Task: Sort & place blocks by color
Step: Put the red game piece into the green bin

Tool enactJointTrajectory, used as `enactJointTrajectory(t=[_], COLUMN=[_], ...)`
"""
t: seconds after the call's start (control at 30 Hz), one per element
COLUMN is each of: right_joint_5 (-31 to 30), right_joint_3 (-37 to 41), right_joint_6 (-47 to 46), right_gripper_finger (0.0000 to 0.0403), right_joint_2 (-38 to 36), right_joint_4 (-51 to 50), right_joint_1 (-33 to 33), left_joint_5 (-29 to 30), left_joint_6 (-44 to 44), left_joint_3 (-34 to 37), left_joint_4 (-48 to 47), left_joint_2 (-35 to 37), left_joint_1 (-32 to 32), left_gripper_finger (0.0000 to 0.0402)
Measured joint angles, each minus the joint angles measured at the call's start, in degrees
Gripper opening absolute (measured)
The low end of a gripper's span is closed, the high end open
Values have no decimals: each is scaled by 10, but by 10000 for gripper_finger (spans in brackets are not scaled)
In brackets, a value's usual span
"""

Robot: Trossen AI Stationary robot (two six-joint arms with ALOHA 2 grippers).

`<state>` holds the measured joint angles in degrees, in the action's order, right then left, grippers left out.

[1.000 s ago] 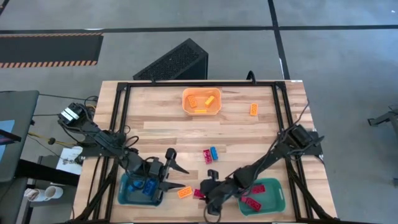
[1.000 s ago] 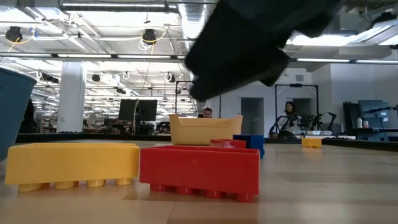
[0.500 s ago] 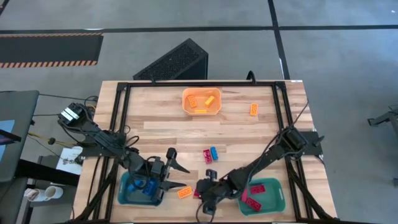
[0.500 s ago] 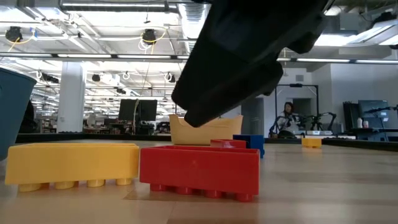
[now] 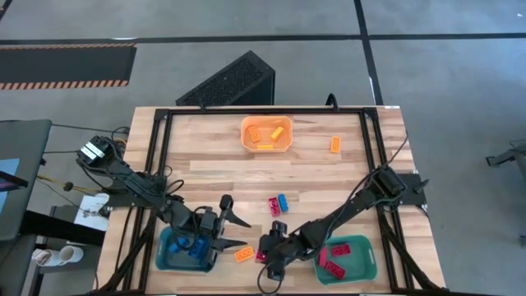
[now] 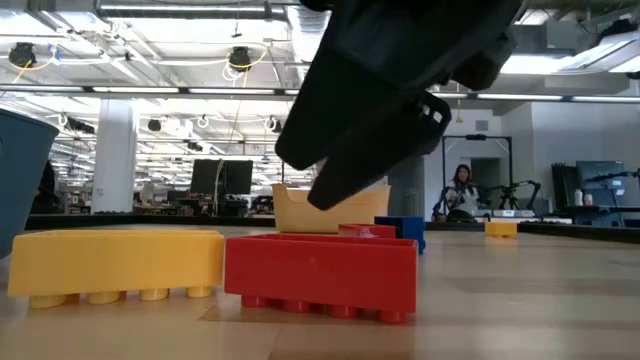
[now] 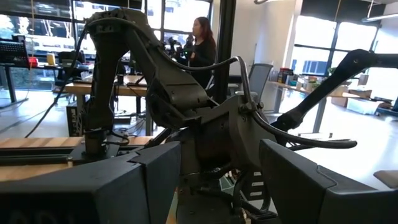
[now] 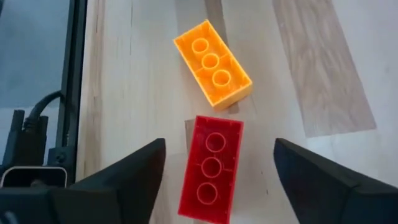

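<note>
A red brick [image 8: 211,168] and an orange brick [image 8: 212,68] lie flat, studs down, side by side on the wood near the table's near edge. They also show in the low view, the red brick [image 6: 320,272] and the orange brick [image 6: 115,265]. My right gripper [image 8: 219,146] is open and points down just above the red brick, one finger on either side of it without touching; it also shows in the high view [image 5: 267,250]. My left gripper [image 5: 243,234] is open and empty beside the left teal bin [image 5: 168,256], its fingers pointing toward the table's right.
An orange bin [image 5: 266,148] with orange bricks stands at the far middle, with a loose orange brick [image 5: 335,144] to its right. A red brick [image 5: 273,206] and a blue brick [image 5: 283,201] lie mid-table. The right teal bin [image 5: 362,267] holds red bricks; the left one holds blue bricks.
My right gripper has gone down a little, just over the red brick, and opened wider. The bricks have not moved.
</note>
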<state>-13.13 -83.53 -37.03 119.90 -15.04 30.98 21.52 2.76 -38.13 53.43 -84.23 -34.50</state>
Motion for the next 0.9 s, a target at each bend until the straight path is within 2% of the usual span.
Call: enactJointTrajectory(t=[0.2,0.43,0.6,0.83,0.9], right_joint_5=[0,-3,-5,-4,9], right_joint_3=[0,-2,-2,-1,0], right_joint_6=[-1,-38,-27,0,-2], right_gripper_finger=[347,330,275,140,126], right_joint_2=[29,48,45,39,34], right_joint_4=[5,-13,-44,-53,-53], right_joint_1=[8,5,-3,-4,-4], left_joint_5=[2,3,3,10,18], left_joint_6=[0,0,8,17,16], left_joint_3=[0,0,0,0,0], left_joint_4=[0,-1,-10,-22,-22], left_joint_2=[0,0,0,0,0], left_joint_1=[0,0,0,1,2], left_gripper_finger=[206,206,206,206,206])
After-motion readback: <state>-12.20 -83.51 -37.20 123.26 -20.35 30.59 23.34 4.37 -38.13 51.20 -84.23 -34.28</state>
